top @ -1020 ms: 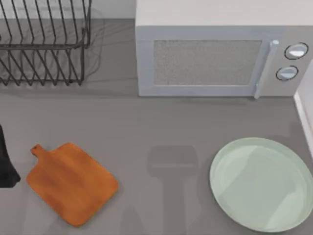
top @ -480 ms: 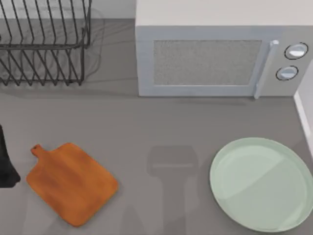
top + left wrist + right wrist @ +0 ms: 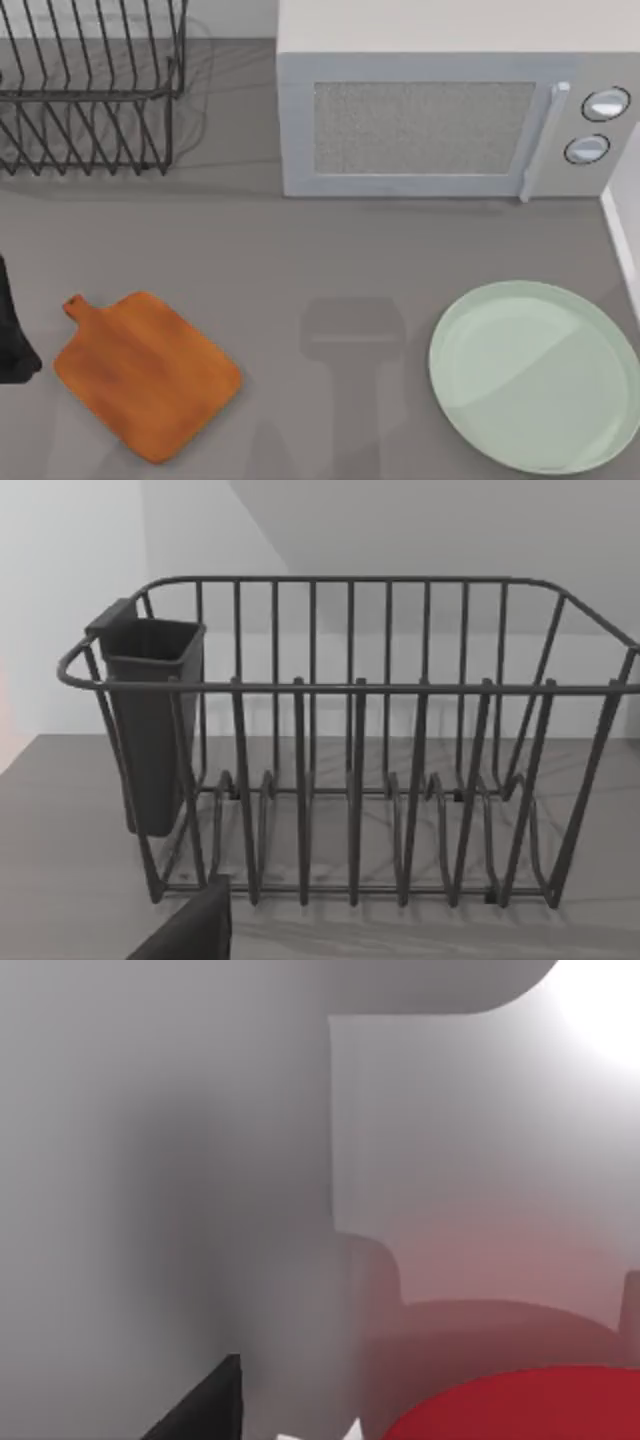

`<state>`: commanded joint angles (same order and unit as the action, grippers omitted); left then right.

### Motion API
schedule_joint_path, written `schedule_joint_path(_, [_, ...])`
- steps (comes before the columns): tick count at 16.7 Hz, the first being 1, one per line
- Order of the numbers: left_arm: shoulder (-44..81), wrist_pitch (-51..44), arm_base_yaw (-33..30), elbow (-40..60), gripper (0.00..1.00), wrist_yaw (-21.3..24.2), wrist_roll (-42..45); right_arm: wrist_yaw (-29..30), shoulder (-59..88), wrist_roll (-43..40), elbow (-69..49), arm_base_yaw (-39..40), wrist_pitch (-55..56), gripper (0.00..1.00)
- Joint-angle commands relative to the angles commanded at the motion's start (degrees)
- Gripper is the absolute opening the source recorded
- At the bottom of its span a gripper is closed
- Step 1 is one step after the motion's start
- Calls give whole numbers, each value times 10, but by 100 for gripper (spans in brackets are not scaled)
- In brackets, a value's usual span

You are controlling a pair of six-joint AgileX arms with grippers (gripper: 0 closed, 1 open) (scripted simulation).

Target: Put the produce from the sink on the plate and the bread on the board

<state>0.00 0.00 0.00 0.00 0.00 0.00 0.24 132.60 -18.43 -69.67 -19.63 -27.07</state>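
The red produce (image 3: 510, 1408) lies close under my right wrist camera, against pale grey walls. A dark part of my right gripper (image 3: 200, 1405) shows beside it, a short gap away. The pale mint-green plate (image 3: 535, 375) rests bare at the table's front right. The orange-brown board (image 3: 145, 375) lies bare at the front left, its knob handle toward the back left. My left arm (image 3: 12, 335) is parked at the table's left edge, just left of the board; a dark part of its gripper (image 3: 190, 932) faces the rack. The bread is out of view.
A black wire dish rack (image 3: 90, 90) (image 3: 350, 740) with a dark utensil cup (image 3: 150, 720) stands at the back left. A grey microwave (image 3: 450, 110) stands at the back centre and right. A white edge (image 3: 625, 235) runs along the table's right side.
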Motion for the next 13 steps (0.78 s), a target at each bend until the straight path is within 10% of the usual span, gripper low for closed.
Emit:
schedule_joint_path(9, [0, 0, 0, 0, 100, 0, 0, 0, 0, 0, 0, 0, 0, 2])
schedule_joint_path(13, [0, 0, 0, 0, 100, 0, 0, 0, 0, 0, 0, 0, 0, 0])
